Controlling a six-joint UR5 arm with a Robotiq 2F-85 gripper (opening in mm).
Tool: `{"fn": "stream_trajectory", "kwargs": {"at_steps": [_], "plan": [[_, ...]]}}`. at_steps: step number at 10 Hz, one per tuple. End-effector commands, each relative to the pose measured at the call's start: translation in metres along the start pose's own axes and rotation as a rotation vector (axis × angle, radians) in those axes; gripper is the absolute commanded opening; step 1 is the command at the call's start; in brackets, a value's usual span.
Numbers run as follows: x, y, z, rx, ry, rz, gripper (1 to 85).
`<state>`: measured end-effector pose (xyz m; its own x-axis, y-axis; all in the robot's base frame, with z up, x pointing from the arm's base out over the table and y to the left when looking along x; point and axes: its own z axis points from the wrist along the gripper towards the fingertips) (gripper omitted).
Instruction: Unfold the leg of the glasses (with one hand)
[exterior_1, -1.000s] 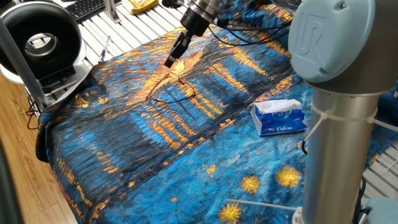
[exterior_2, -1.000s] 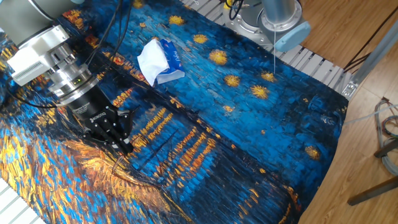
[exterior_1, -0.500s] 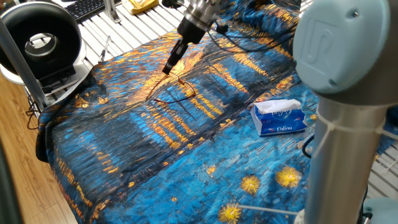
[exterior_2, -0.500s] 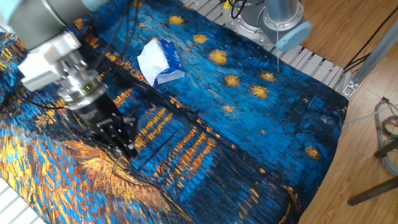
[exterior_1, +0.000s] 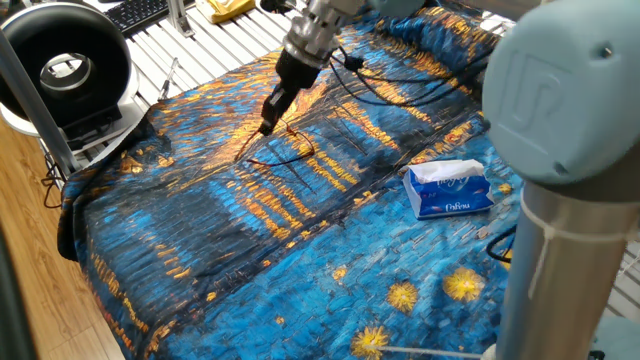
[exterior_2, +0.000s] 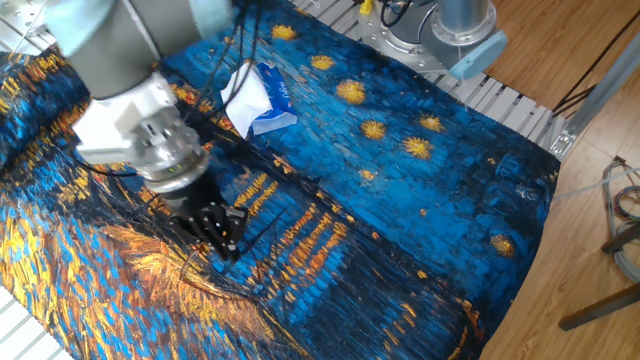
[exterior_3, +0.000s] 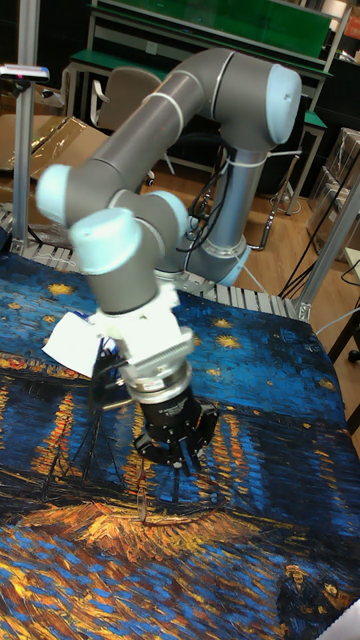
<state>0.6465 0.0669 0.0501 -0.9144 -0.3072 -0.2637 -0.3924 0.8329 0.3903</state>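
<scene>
The glasses (exterior_1: 287, 152) lie as thin dark reddish wire loops on the painted cloth, left of centre in one fixed view. The leg (exterior_1: 252, 145) runs as a thin straight wire from the frame toward the lower left. My gripper (exterior_1: 267, 127) comes down at a slant, its fingers drawn together to a narrow tip at the upper end of the leg, near the hinge. Whether wire sits between the tips I cannot tell. In the other fixed view the gripper (exterior_2: 226, 249) stands just above faint wires of the glasses (exterior_2: 192, 268). The tall view shows the gripper (exterior_3: 178, 461) pointing down at the cloth.
A blue tissue pack (exterior_1: 449, 189) lies to the right of the glasses, also seen as the tissue pack (exterior_2: 256, 97). The painted cloth (exterior_1: 250, 250) covers the table. A black-and-white fan (exterior_1: 66, 70) stands at the left edge, and the arm's base (exterior_2: 452, 30) at the near right side.
The gripper has dropped, from above the cloth to the glasses' upper end. The glasses have not visibly moved.
</scene>
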Motion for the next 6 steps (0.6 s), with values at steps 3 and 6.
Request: {"fn": "stream_trajectory", "kwargs": {"at_steps": [3, 6], "plan": [[-0.001, 0.011, 0.020, 0.123, 0.010, 0.169, 23.3], [-0.007, 0.008, 0.025, 0.179, 0.011, 0.236, 27.3]]}}
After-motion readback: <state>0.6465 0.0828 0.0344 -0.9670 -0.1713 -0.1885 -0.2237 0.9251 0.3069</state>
